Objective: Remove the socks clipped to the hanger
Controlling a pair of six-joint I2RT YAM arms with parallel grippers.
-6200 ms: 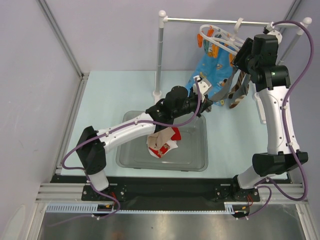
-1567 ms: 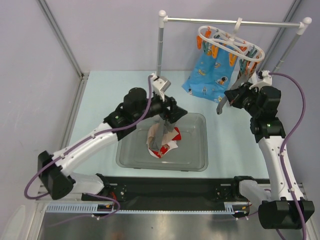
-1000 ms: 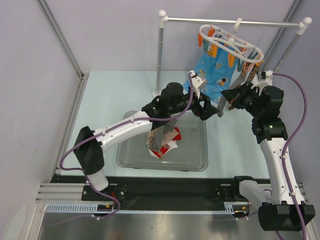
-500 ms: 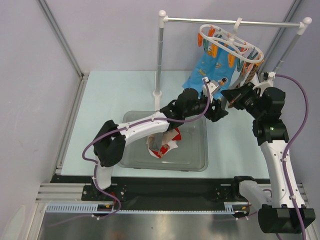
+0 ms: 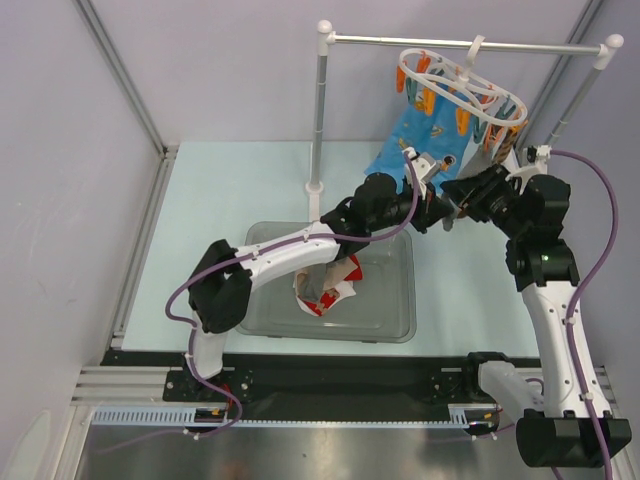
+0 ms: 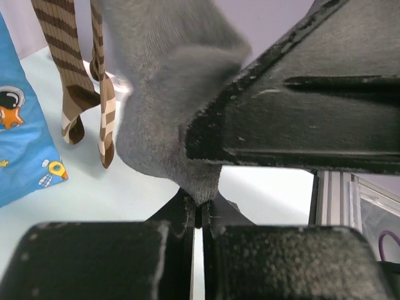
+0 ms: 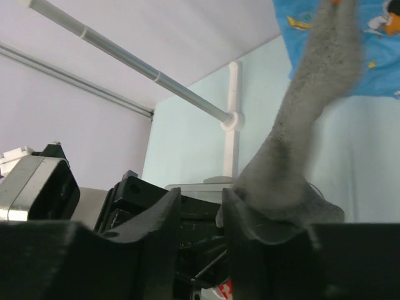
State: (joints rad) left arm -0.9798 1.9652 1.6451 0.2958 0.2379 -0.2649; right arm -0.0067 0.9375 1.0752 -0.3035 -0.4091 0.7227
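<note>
The white oval hanger [image 5: 462, 85] with orange pegs hangs from the rail. A bright blue printed cloth [image 5: 412, 150] is clipped to it and also shows in the left wrist view [image 6: 19, 144]. Two brown-and-cream striped socks [image 6: 75, 75] hang beside it. A grey sock [image 6: 162, 94] hangs between the two grippers. My left gripper [image 6: 201, 209] is shut on its lower tip, and in the top view it [image 5: 438, 208] meets my right gripper [image 5: 456, 203]. My right gripper [image 7: 197, 200] stands open, with the grey sock [image 7: 294, 175] lying against the outside of its right finger.
A grey plastic tray [image 5: 392, 305] sits at the table's middle and holds a white-and-red sock bundle [image 5: 325, 285]. The white-and-metal rail stand [image 5: 319, 110] rises behind it, with its second post at the far right [image 5: 560, 105]. Walls close in on both sides.
My left arm swung from over the tray to the right and reached my right gripper. Its jaws now pinch the grey sock's tip. My right arm stayed almost still.
</note>
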